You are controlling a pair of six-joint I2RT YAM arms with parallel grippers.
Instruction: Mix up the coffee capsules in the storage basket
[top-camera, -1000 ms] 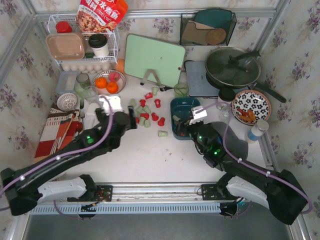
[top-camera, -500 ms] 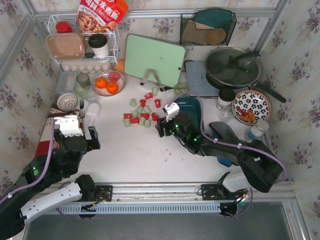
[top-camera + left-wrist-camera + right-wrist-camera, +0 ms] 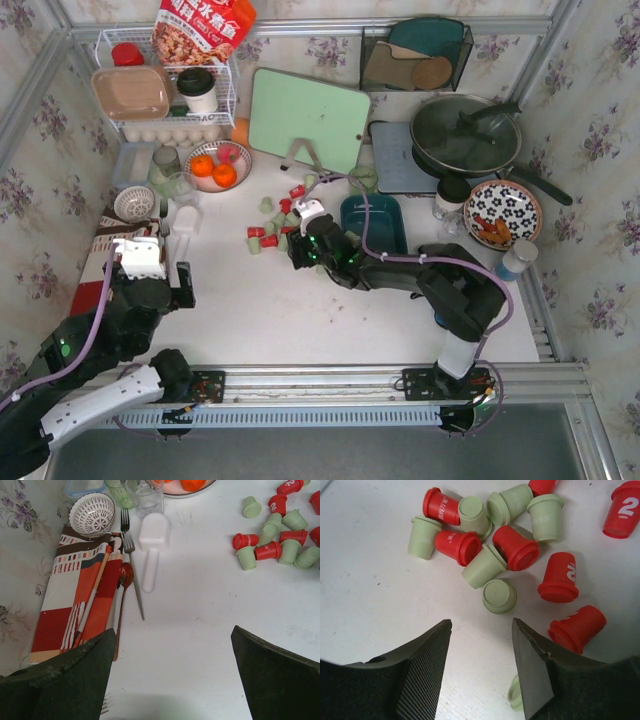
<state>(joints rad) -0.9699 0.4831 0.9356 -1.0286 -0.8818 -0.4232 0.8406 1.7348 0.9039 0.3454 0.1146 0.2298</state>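
White table: coffee capsules just beyond right pincer (jaws apart).

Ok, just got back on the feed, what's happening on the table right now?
The right gripper hangs open just over the loose red and green coffee capsules on the table, beside the teal basket, gripping nothing yet. The left gripper is open too, near the striped cloth, holding nothing.

It's a home-style kitchen here: a lidded pan, a green cutting board, a bowl of oranges, a fork and spoon on the white tabletop, floral wallpaper all round.
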